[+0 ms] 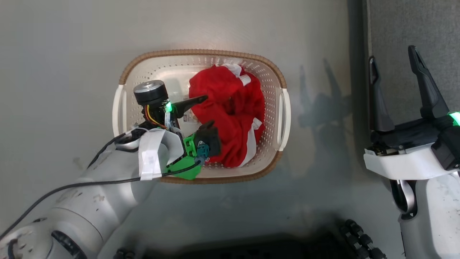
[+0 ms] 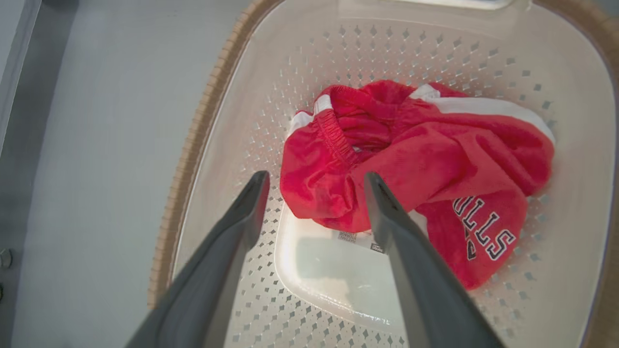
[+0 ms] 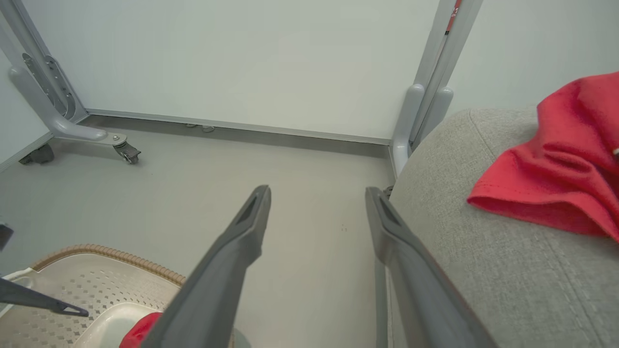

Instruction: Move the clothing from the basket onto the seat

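The basket [image 1: 201,53] stands on the floor with a crumpled pile of red clothing [image 1: 230,111] in its right half. My left gripper [image 1: 207,110] reaches into the basket from the left, open, its fingertips at the pile's left edge with nothing between them. In the left wrist view the left gripper [image 2: 315,178] frames the red clothing [image 2: 411,159], whose lettered jersey lies at the right. My right gripper [image 1: 391,54] hangs open and empty beside the grey seat [image 1: 413,28]. Another red garment [image 3: 556,179] lies on the seat [image 3: 483,266].
A label [image 2: 358,239] shows on the basket's bare bottom [image 2: 338,280]. A wheeled metal frame leg [image 3: 72,130] and a grey post [image 3: 425,106] stand by the pale wall. My dark base [image 1: 251,248] lies just below the basket.
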